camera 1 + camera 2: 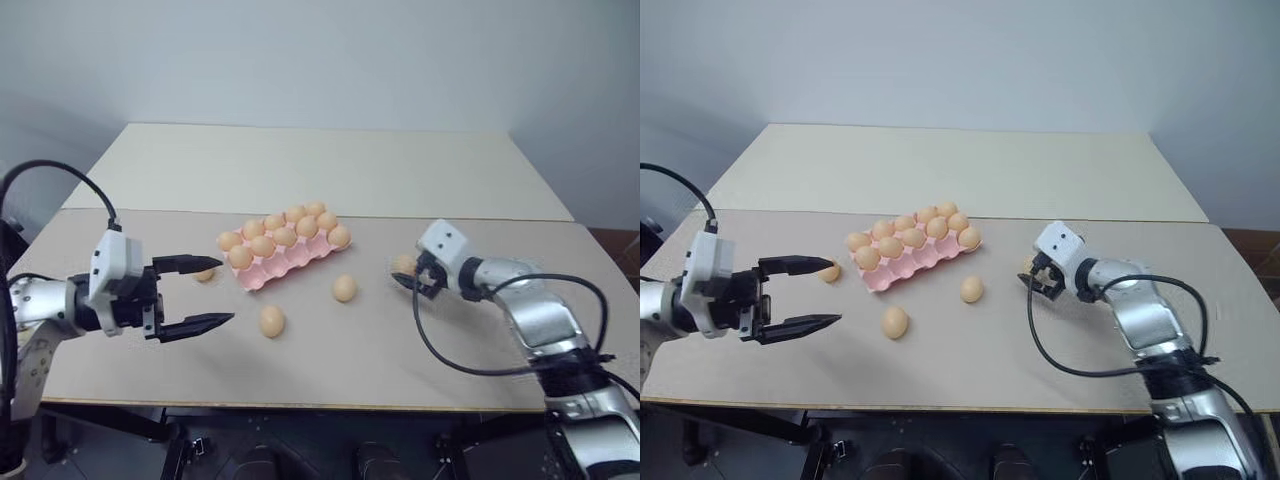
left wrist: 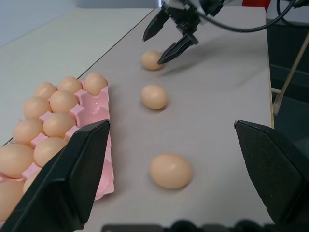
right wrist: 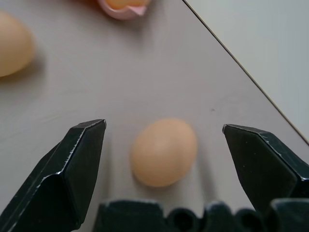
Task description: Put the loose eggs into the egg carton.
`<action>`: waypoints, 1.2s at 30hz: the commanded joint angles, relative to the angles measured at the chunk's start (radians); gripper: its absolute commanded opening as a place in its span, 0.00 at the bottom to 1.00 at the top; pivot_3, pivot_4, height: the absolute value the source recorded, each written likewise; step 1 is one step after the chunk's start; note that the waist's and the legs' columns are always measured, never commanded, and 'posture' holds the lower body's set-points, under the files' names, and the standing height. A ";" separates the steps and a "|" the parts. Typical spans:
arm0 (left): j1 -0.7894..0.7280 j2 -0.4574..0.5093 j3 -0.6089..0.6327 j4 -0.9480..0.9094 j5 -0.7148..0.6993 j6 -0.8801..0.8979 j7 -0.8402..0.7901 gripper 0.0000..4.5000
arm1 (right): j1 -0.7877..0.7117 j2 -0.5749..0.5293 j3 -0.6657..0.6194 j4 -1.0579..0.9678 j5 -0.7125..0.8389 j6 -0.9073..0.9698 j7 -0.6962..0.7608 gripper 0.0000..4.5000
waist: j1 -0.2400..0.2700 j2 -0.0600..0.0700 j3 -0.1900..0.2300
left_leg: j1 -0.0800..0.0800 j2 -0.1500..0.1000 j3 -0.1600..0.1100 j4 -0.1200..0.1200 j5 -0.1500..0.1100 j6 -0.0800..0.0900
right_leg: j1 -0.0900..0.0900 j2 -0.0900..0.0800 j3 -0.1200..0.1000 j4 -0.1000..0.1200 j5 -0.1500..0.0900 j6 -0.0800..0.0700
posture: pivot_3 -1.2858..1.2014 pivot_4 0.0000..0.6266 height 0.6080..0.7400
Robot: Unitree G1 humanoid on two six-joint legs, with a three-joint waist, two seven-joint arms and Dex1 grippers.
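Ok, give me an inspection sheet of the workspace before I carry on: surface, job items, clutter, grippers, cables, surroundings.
Surface: two pale tables butted together; the eggs and carton lie on the near one.
Job's things: pink egg carton, rear cups filled, front row empty except for one egg at its right end. Four loose eggs: one beside the carton's left end, two in front of it, one to its right.
Clutter: nothing seen.
Grippers: left gripper open, near the leftmost egg, holding nothing. Right gripper open, fingers either side of the rightmost egg, not closed on it.
Cables: black cables loop off both arms.
Surroundings: plain light wall behind.
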 commanded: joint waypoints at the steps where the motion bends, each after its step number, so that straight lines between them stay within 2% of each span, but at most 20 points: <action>1: -0.009 -0.003 0.000 -0.012 0.000 -0.013 0.004 1.00 | -0.051 0.029 0.007 0.057 -0.056 0.021 -0.063 1.00 | 0.000 0.000 0.000 | 0.000 0.000 0.000 0.000 0.000 0.000 | 0.000 0.000 0.000 0.000 0.000 0.000 | 0.52 0.24 1.00; 3: -0.007 -0.001 0.002 -0.012 0.000 -0.013 0.004 1.00 | -0.064 0.046 0.012 0.091 -0.071 0.030 -0.073 1.00 | 0.000 0.000 0.000 | 0.000 0.000 0.000 0.000 0.000 0.000 | -0.001 0.000 0.000 0.001 0.000 0.000 | 0.52 0.24 1.00; 6: 0.002 0.004 0.012 -0.016 0.000 -0.013 0.005 1.00 | -0.076 0.064 0.014 0.139 -0.088 0.043 -0.081 0.87 | 0.000 0.000 0.000 | 0.000 0.000 0.000 0.000 0.000 0.000 | 0.000 0.000 0.000 0.001 0.000 0.000 | 0.52 0.24 1.00; 11: 0.024 0.009 0.035 -0.031 -0.004 -0.012 0.010 1.00 | -0.074 0.085 -0.022 0.080 -0.061 0.061 -0.075 0.49 | -0.001 0.000 0.000 | 0.001 0.000 0.000 0.000 0.000 0.000 | 0.000 0.000 0.000 0.001 0.000 0.000 | 0.52 0.24 1.00; 13: 0.030 0.009 0.044 -0.033 -0.002 -0.014 0.015 1.00 | -0.086 0.108 -0.040 0.026 -0.049 0.052 -0.089 0.43 | -0.005 0.000 0.000 | 0.001 0.000 0.000 0.000 0.000 0.000 | 0.000 0.000 0.000 0.001 0.000 0.000 | 0.52 0.24 1.00; 19: 0.023 -0.006 0.097 -0.019 -0.024 -0.006 0.055 1.00 | -0.184 0.218 0.020 -0.042 -0.011 0.045 -0.038 0.43 | -0.025 0.000 0.000 | 0.001 0.000 -0.001 0.000 0.000 0.000 | 0.000 0.001 0.000 0.003 0.000 0.000 | 0.52 0.24 1.00; 25: 0.000 -0.078 0.153 -0.040 -0.067 0.015 0.185 1.00 | -0.288 0.383 0.085 0.163 -0.057 -0.063 -0.095 0.43 | -0.028 0.000 0.000 | 0.001 0.000 -0.001 0.000 0.000 0.000 | 0.000 0.000 -0.001 0.003 0.000 0.000 | 0.52 0.24 1.00; 29: 0.018 -0.097 0.167 -0.065 -0.086 0.029 0.223 1.00 | -0.334 0.442 0.092 0.310 -0.094 -0.149 -0.152 0.43 | -0.026 0.000 0.000 | 0.000 0.000 -0.002 0.000 0.002 -0.004 | 0.000 0.000 -0.002 0.003 0.000 0.000 | 0.52 0.24 1.00; 33: 0.033 -0.095 0.173 -0.073 -0.097 0.034 0.237 1.00 | -0.361 0.480 0.079 0.371 -0.086 -0.194 -0.161 0.43 | -0.030 0.000 0.000 | 0.000 0.000 -0.002 -0.001 0.004 -0.007 | 0.000 -0.001 -0.002 0.003 0.000 0.000 | 0.52 0.24 1.00; 36: 0.039 -0.096 0.175 -0.076 -0.098 0.036 0.247 1.00 | -0.370 0.498 0.067 0.372 -0.071 -0.208 -0.159 0.64 | -0.031 0.000 0.000 | 0.001 0.000 -0.002 -0.002 0.005 -0.008 | -0.001 0.000 -0.002 0.005 0.000 0.000 | 0.52 0.24 1.00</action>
